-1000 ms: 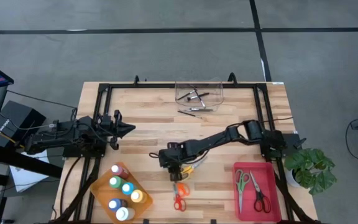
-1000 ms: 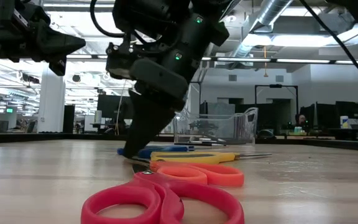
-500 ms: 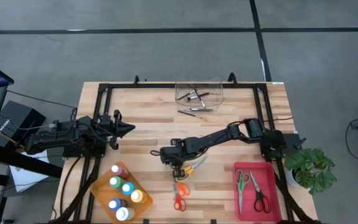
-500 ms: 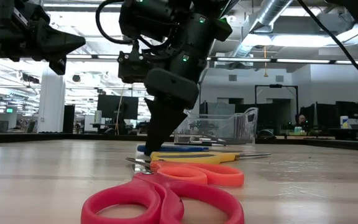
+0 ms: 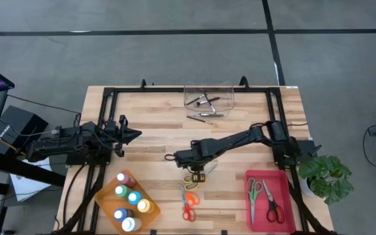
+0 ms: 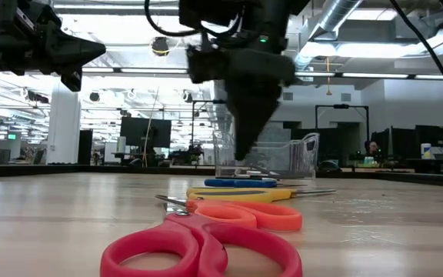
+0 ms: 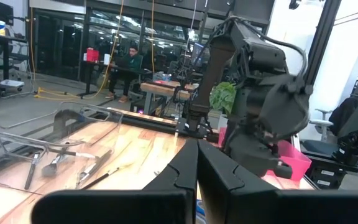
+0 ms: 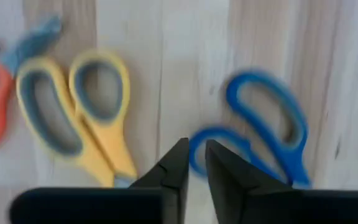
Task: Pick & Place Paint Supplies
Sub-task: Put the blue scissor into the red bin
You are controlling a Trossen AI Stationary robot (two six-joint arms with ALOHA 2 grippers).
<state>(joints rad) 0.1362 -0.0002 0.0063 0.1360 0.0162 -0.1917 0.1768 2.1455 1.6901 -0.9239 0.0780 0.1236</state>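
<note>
The wooden table (image 5: 162,124) fills the middle of the high view, framed by black rails; its widest bare stretch is the center-left, between my two arms. My right arm reaches from the right rail toward the center, and my right gripper (image 5: 194,171) hangs just above the loose scissors, clear of the wood in the low view. Its fingers (image 8: 176,163) stand nearly together with only a thin slit between them, and they hold nothing. My left gripper (image 5: 130,135) waits at the left-center, fingers pressed shut and empty, well apart from everything.

At the lower left sits the orange tray (image 5: 103,199) with the paint bottles (image 5: 129,199), close to the front edge. At the lower right the red bin (image 5: 286,196) holds two scissors (image 5: 264,199), hard against the right rail. At the top center the clear container (image 5: 208,96) holds thin dark brushes (image 5: 204,100), with more brushes lying on the wood just below it (image 5: 204,117).

Under my right gripper the blue scissors (image 8: 269,134) and the yellow scissors (image 8: 86,118) lie flat, side by side with a strip of bare wood between them; my fingertips hover over the blue handle's near loop. Just below in the high view lie the orange scissors (image 5: 189,187) and the red scissors (image 5: 188,210), the last nearest the front edge.
</note>
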